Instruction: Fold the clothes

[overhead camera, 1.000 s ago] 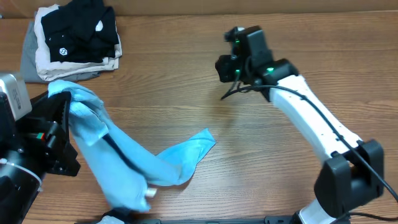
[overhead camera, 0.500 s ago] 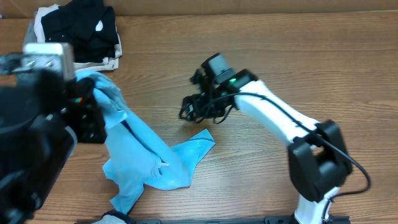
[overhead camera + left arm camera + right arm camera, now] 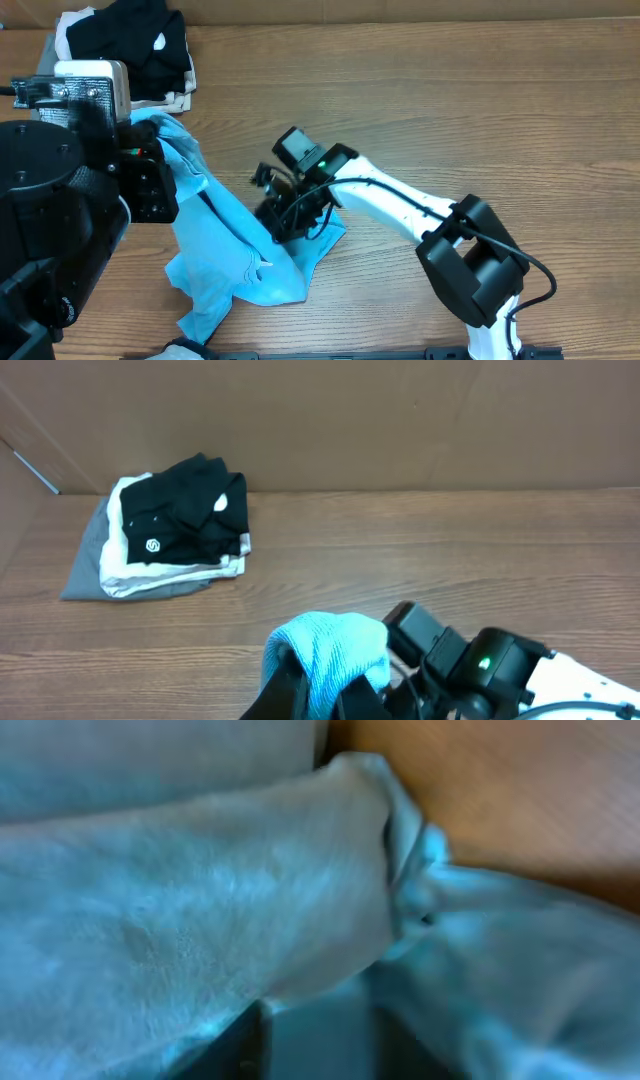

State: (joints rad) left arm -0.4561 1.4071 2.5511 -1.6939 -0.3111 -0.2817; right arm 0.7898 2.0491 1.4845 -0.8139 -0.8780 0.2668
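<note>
My right gripper (image 3: 284, 222) has left the bare wood far from the stack of folded beige and grey garments with a black one on top (image 3: 150, 45). It now hovers low over the light sky-blue T-shirt of thin fabric (image 3: 225, 250), at the corner farthest from that stack, with its arm stretched out toward the stack. My left gripper (image 3: 322, 695) has come down a little, and its arm now hides the stack's near edge. The T-shirt, earlier a long strip trailing away from the stack, now hangs bunched from my left jaws and spreads wider below them.
</note>
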